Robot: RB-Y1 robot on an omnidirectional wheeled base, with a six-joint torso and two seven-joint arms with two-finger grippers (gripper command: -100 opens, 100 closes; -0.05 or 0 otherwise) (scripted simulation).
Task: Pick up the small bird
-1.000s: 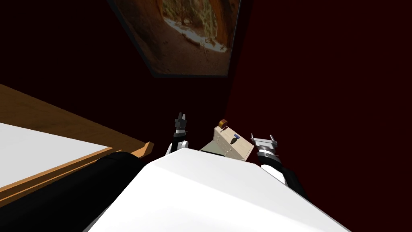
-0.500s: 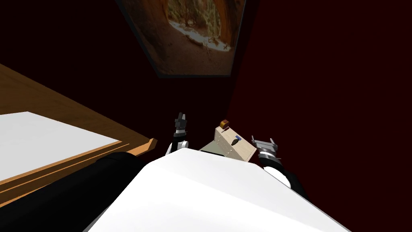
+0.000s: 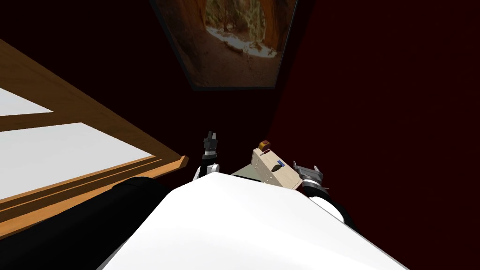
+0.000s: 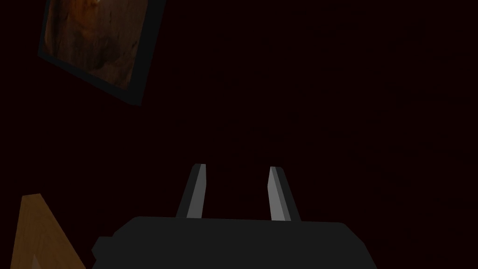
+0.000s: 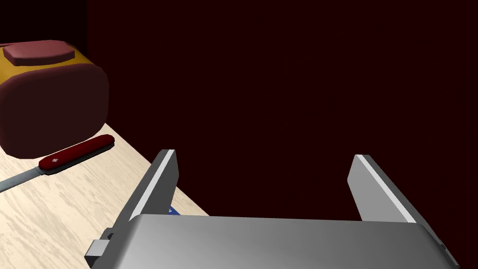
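R end effector (image 5: 264, 157) spread wide, empty, at bench (image 5: 70, 205) edge, likely lining up on small bird (image 3: 277, 166), which sits just off one finger. Past it: red pocketknife (image 5: 77, 154), maroon box (image 5: 51, 98). L end effector (image 4: 237, 167) parted, empty, idle.

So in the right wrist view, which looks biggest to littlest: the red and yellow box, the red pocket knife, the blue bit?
1. red and yellow box, largest.
2. red pocket knife.
3. blue bit, smallest, but only a sliver shows, so its real size is unsure.
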